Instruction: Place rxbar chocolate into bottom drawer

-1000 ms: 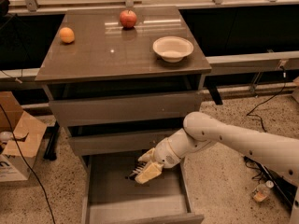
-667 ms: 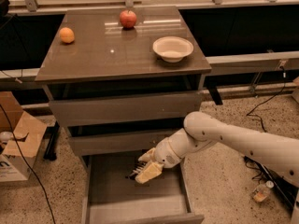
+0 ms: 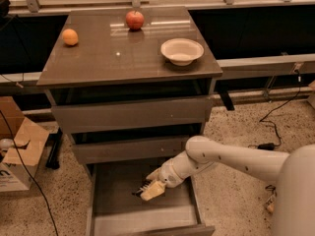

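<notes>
Table (image 3: pixel 113 63): orange (image 3: pixel 70 37) left, apple (image 3: pixel 134 19) rear centre, bowl (image 3: pixel 181 50) right. Gripper (image 3: pixel 147 192) inside bottom drawer (image 3: pixel 115 198), below table front.

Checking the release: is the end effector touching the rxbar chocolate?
Yes. Camera view: the end effector is low inside the bottom drawer, a dark sliver, likely the rxbar chocolate, at its tip, in contact.

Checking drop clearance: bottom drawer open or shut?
Open. The bottom drawer is pulled out, its floor visible, and the pincer is down inside it.
</notes>
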You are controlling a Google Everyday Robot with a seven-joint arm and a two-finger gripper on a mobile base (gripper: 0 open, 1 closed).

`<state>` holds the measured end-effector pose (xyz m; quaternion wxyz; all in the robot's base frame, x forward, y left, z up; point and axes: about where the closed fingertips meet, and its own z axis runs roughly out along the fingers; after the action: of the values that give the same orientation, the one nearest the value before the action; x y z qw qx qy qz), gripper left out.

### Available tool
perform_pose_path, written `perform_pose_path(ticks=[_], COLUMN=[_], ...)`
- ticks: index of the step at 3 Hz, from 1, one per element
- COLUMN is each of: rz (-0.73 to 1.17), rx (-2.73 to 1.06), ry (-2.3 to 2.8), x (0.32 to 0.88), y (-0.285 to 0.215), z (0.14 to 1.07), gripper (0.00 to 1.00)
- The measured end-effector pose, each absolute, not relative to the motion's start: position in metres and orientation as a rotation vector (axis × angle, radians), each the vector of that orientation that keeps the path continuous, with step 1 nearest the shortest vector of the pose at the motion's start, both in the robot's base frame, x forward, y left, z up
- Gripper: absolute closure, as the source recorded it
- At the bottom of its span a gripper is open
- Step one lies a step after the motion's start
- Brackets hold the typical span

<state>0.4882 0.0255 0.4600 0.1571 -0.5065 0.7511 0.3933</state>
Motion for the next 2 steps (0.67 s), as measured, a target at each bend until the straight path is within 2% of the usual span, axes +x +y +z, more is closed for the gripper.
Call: perform_pose_path(ticks=[2], rz=[1.226], rx=[-1.374], ry=[2.157], x=[0.493], y=[0.023], z=[0.363], gripper=[1.0])
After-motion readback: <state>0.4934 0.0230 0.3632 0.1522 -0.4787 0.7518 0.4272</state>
